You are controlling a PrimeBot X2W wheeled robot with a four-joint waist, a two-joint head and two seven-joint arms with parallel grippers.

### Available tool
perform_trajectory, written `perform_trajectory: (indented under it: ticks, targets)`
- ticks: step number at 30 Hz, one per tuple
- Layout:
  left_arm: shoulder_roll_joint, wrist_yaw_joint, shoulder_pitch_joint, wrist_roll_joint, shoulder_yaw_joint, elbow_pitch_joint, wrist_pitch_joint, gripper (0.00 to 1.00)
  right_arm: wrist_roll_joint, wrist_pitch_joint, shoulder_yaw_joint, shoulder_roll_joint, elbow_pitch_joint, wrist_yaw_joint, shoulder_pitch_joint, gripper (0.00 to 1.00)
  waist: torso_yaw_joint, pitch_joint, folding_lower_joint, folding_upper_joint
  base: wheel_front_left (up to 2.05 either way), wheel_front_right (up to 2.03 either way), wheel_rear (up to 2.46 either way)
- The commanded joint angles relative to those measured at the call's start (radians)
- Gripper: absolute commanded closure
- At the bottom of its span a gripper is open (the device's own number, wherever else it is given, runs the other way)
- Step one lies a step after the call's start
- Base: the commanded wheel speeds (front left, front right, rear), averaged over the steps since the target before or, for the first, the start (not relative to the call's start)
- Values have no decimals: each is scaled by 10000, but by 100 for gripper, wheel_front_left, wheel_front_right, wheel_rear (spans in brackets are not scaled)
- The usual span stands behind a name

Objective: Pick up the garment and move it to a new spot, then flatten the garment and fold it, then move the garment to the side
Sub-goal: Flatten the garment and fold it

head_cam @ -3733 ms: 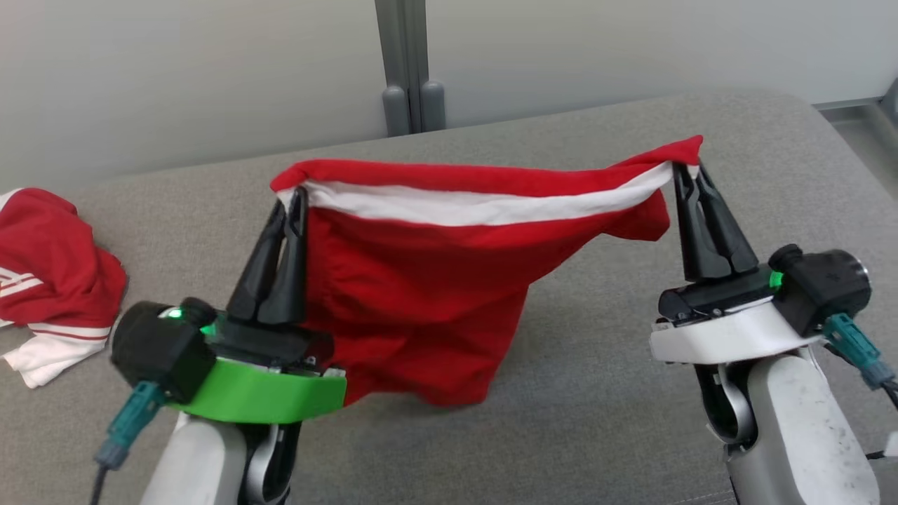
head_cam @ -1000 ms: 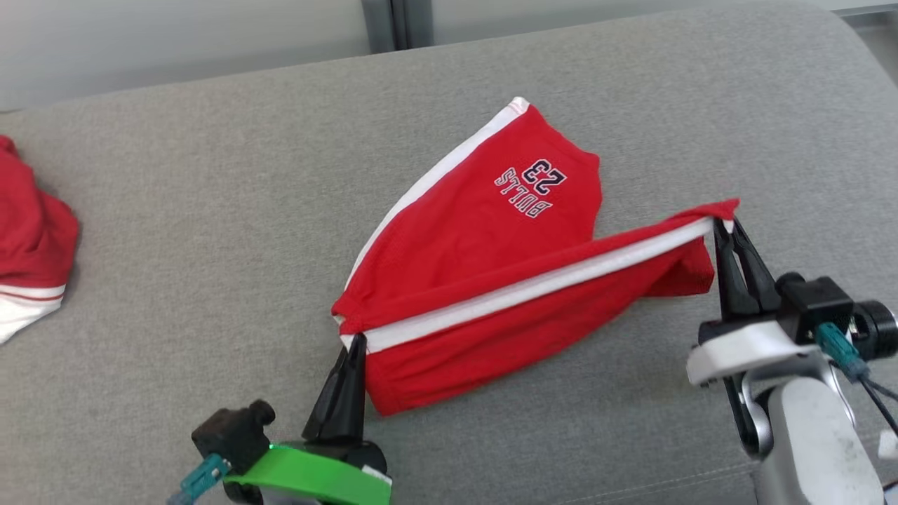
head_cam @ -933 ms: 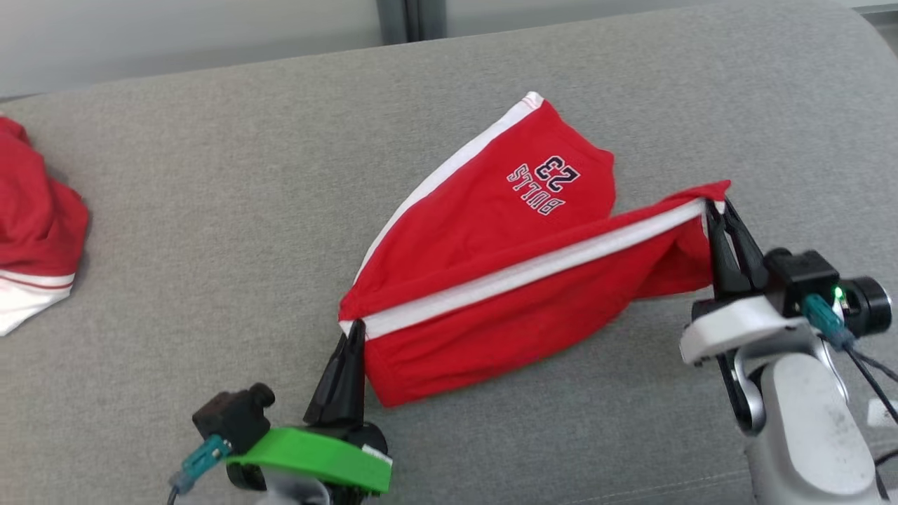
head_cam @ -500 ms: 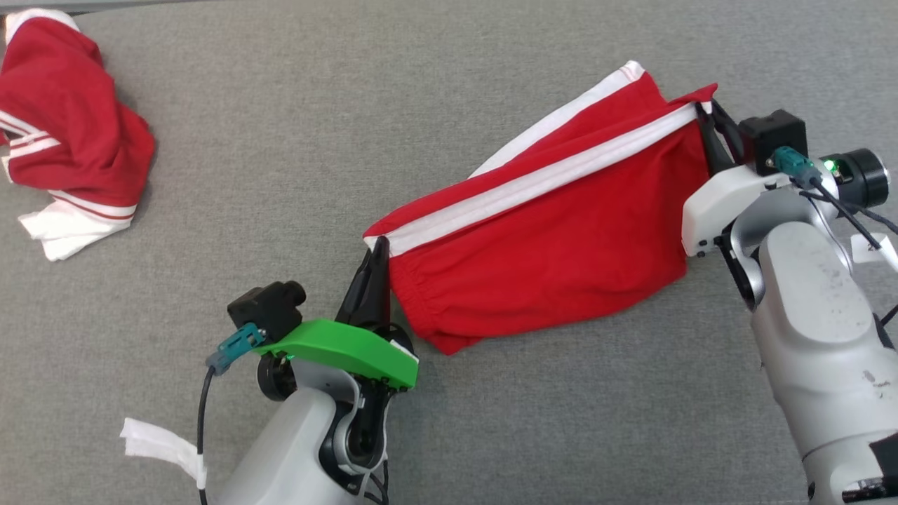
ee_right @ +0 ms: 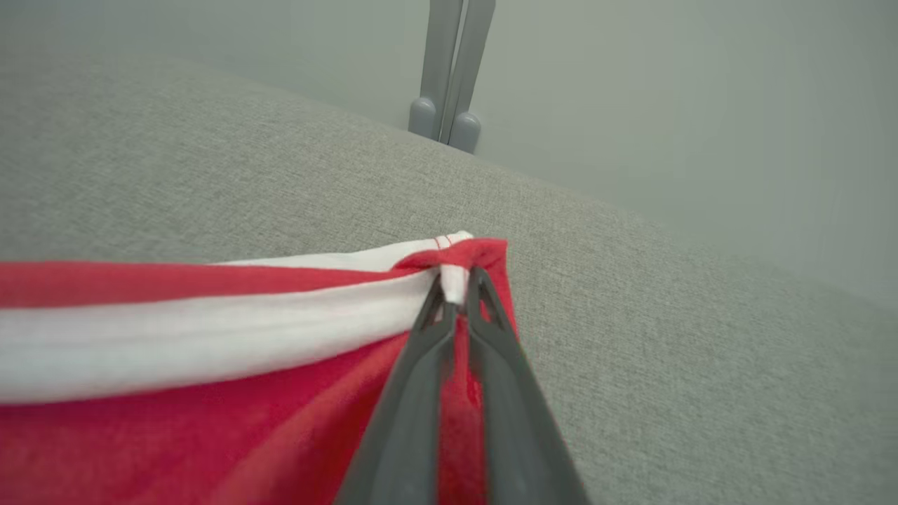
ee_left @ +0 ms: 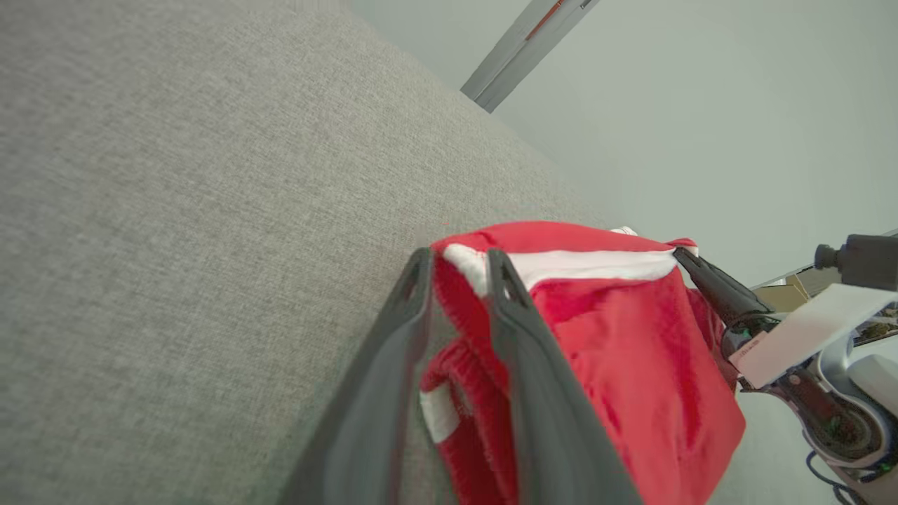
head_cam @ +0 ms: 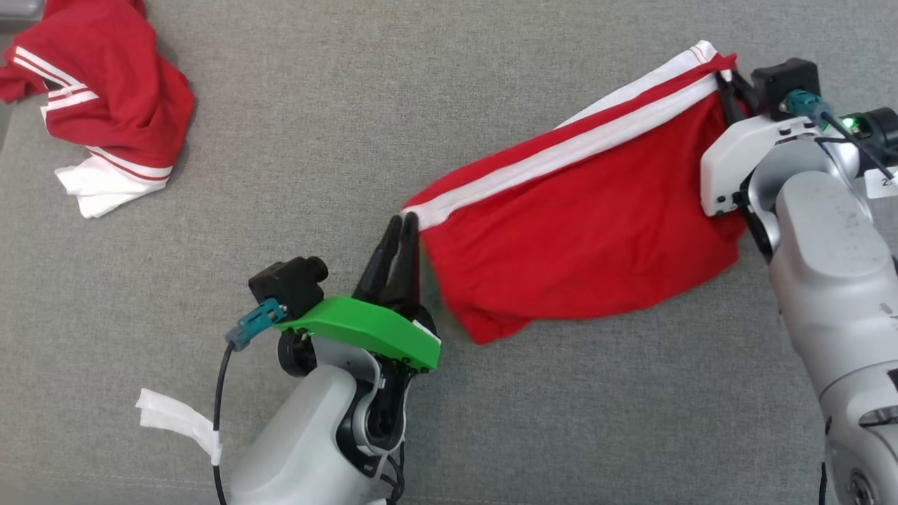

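Shorts of red cloth with a white side stripe [head_cam: 582, 231] lie spread slantwise over the right half of the grey woven-fabric surface [head_cam: 316, 140], well apart from a crumpled red-and-white garment [head_cam: 105, 105] at its far left corner. The right gripper [head_cam: 724, 77] has its jaws closed tight on the shorts' far right corner, at the end of the white stripe. The left gripper [head_cam: 403, 219] points at the shorts' far left corner with its jaws a little apart, the cloth's edge sitting between them with a gap showing beside it.
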Motion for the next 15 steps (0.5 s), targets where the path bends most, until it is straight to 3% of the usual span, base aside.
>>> perform_trajectory:
  ticks: [1, 8, 15]
  targets:
    - [52, 34, -161, 460, 28, -129, -53, 0, -147, -151, -122, -153, 145, -21, -223, 0, 9, -12, 0, -1, 0, 0, 0]
    - [145, -146, 640, 2526, 784, -704, -45, 0, -375, -610, -508, -112, 713, -19, -424, 0, -37, -215, 0, -1, 0, 0, 0]
    - [423, -324, 1613, 3733, 1957, -1391, -44, 0, -182, -841, -467, -228, 1208, -19, -310, 0, -182, -754, 0, -1, 0, 0, 0]
